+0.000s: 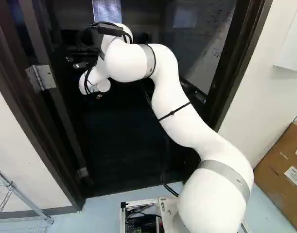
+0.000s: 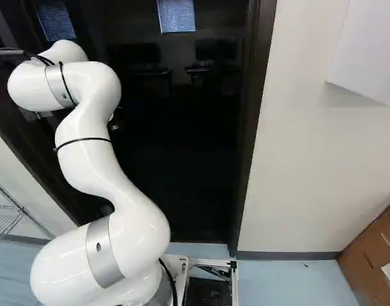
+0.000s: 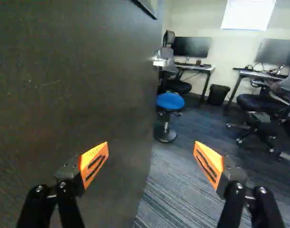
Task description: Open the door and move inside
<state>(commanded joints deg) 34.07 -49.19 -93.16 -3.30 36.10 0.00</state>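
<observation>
Beside the door, which stands open ahead of the base, the end effector is released, holding nothing; opening is judged largely complete, entry past the door outstanding.

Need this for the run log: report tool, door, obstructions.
Tool open, nothing between its fingers. Door standing open. Blue stool beyond door's free edge, possibly in the way.

Dark upright door, open, hinged at the doorway's left.
</observation>
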